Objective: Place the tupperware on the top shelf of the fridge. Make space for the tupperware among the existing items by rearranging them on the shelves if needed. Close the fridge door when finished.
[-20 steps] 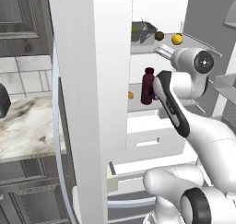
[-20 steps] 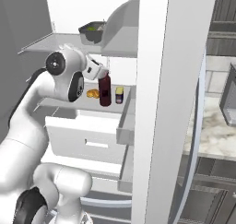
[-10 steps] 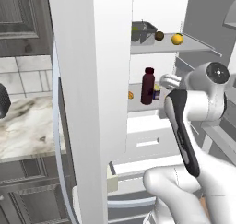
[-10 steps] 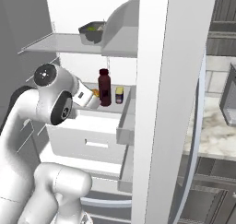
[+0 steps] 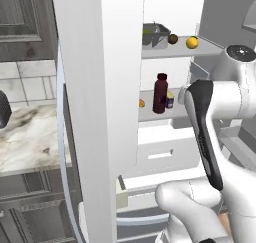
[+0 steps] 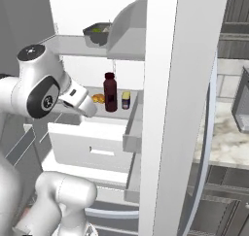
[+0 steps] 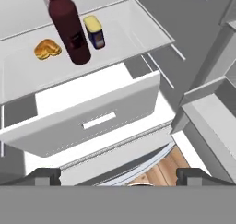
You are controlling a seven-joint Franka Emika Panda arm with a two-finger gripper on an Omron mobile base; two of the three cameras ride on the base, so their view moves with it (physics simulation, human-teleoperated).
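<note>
The tupperware (image 5: 155, 35) already sits at the top shelf's (image 5: 175, 49) left end, so the end effector (image 7: 118, 177), fingers apart and empty, hangs near the bottle (image 7: 69, 27).

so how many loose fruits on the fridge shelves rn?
2. A dark round fruit and a yellow fruit on the top shelf right of the tupperware; the golden item beside the bottle below is bread. Others may be hidden.
</note>
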